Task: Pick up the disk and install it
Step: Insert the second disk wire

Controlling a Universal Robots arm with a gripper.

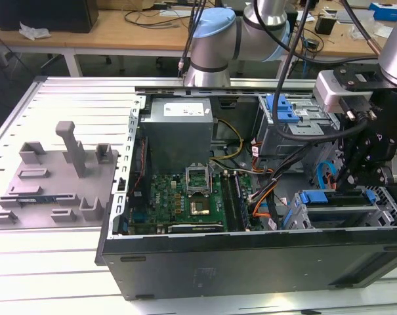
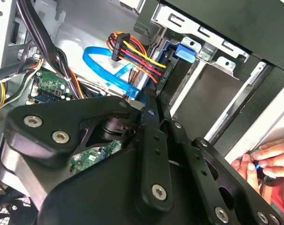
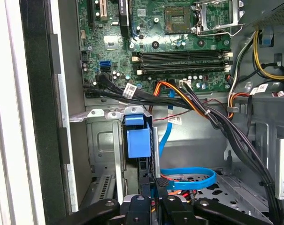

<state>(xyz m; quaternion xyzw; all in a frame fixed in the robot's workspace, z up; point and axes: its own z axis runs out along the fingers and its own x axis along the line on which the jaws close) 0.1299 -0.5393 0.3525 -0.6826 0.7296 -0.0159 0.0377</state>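
Disk (image 1: pixel 329 197) on edge in drive cage (image 1: pixel 388 203), at exterior view's right of motherboard (image 1: pixel 185 197); blue bracket end (image 3: pixel 137 143) faces motherboard. Gripper (image 3: pixel 160 183) right at disk's far end, away from motherboard; claw nearly closed; gripping something or not: cannot tell. Blue cable (image 3: pixel 188 178) beside gripper. Person's hand (image 2: pixel 268 161) at case edge.

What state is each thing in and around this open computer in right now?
Computer case: lying on its side, side panel off.
CPU socket: uncovered, retaining frame flipped up.
Disk: standing on edge in the drive cage, seemingly seated.
Hand: low inside the case, by the drive cage.
Blue cable: looped loosely on the bay floor.
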